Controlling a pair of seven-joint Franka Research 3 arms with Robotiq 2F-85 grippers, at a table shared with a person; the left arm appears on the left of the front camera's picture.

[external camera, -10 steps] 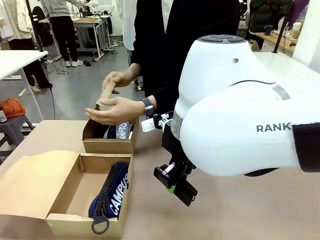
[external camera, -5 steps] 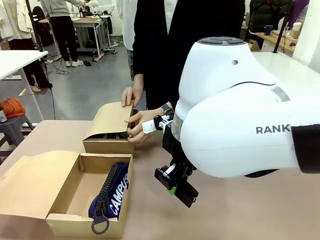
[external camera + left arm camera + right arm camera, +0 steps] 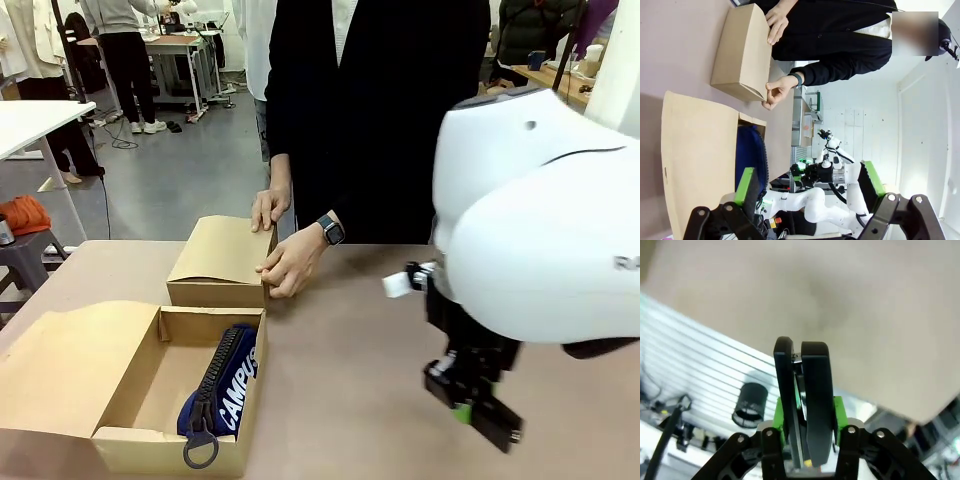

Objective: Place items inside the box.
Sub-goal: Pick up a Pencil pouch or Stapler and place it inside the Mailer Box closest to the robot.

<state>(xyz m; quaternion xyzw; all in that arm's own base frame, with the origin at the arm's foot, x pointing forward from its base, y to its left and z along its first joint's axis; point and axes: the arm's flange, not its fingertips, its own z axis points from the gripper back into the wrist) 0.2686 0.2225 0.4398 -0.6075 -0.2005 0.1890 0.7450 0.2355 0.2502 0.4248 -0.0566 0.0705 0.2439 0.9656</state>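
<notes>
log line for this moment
left gripper open above open box | right gripper shut on black object over table | navy pouch in open box | person's hands on closed box

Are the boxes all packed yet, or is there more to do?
Partly. The far box has its lid down, with the person's hands on it. The near box is open and holds a navy CAMPUS pouch. The left gripper is open and empty, the right gripper shut on a black object. Left, probably: closing the near box.

A tan counter (image 3: pixel 340 400) is seen beneath the right pincer (image 3: pixel 470 405). Two cardboard boxes are set directly on it, well to that pincer's left. An open box (image 3: pixel 140 452) is placed level with the pincer, and a closed box (image 3: pixel 215 258) just beyond it.
</notes>
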